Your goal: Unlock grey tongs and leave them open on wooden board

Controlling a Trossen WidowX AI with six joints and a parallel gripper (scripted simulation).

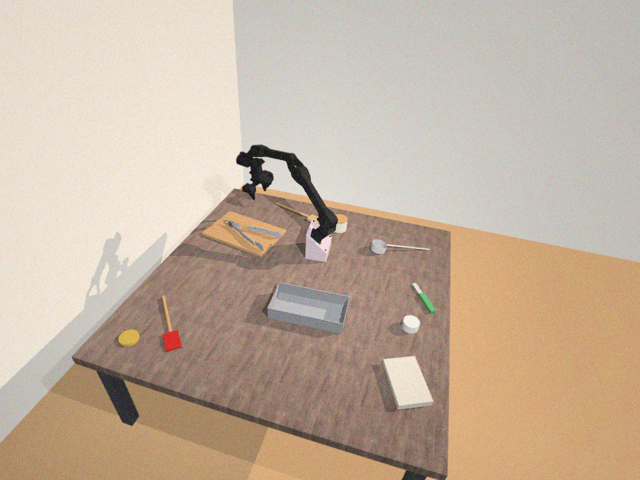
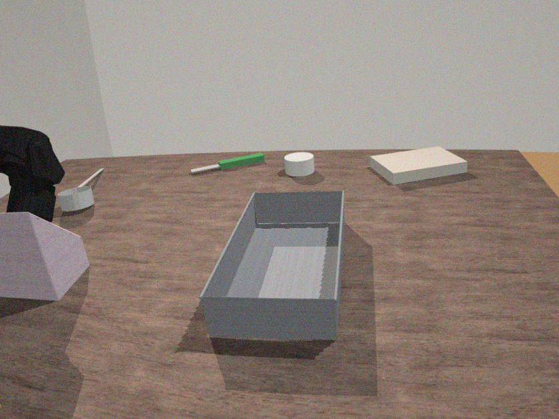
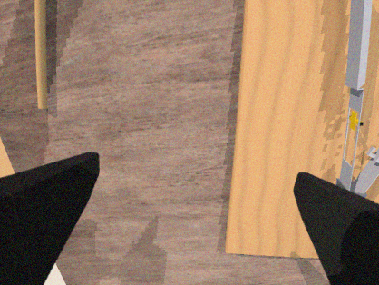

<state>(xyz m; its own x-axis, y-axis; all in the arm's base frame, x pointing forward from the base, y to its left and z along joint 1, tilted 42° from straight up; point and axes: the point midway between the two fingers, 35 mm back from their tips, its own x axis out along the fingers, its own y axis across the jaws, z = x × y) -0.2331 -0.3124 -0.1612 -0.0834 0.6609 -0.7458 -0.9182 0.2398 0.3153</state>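
Note:
The grey tongs (image 1: 271,232) (image 3: 358,45) lie on the wooden board (image 1: 219,232) (image 3: 272,136), their two arms spread in a V from the hinge at the board's far-left side. The wrist view shows one arm, a small yellow piece and part of the other; the rest is out of frame. My gripper (image 1: 259,193) (image 3: 199,172) is wide open and empty, above and behind the board, off to one side of the tongs and not touching them. The roasting tin (image 1: 305,319) (image 2: 271,318) stands empty in mid-table. The exterior view shows neither tongs nor board.
A wooden stick (image 1: 292,209) (image 3: 42,54) and a round jar (image 1: 340,225) are behind the arm's base. A pan (image 1: 378,247) (image 2: 76,199), green-handled knife (image 1: 427,302) (image 2: 241,161), white cylinder (image 1: 411,324) (image 2: 299,163) and cream block (image 1: 407,382) (image 2: 417,164) lie right; a red spatula (image 1: 171,340) and yellow disc (image 1: 128,337) front left.

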